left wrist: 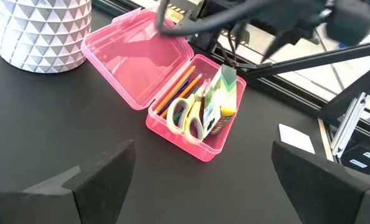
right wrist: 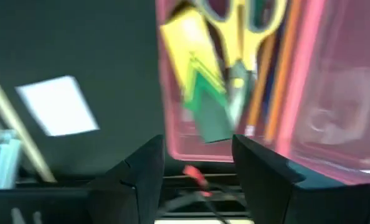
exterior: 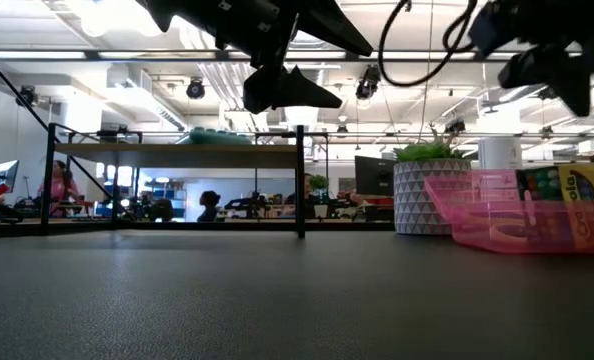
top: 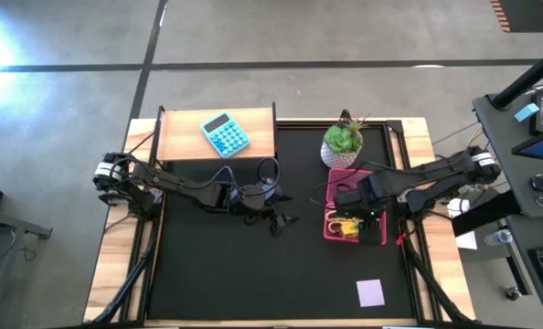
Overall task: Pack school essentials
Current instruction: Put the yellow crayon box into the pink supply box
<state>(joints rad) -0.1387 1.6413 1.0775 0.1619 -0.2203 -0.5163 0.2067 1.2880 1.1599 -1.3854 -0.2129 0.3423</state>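
The right gripper (top: 370, 222) hangs over the pink box (left wrist: 172, 106), its fingers (right wrist: 141, 168) apart and holding nothing. In the box lie scissors (left wrist: 188, 115), pencils (left wrist: 177, 90) and a crayon box (left wrist: 221, 102). The notepad (top: 370, 292) lies on the surface (top: 217, 274), well apart. The left gripper (top: 276, 215) waits wide open mid-surface.

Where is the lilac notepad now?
In the high view the notepad lies flat on the black mat near its front right corner, apart from the pink box.
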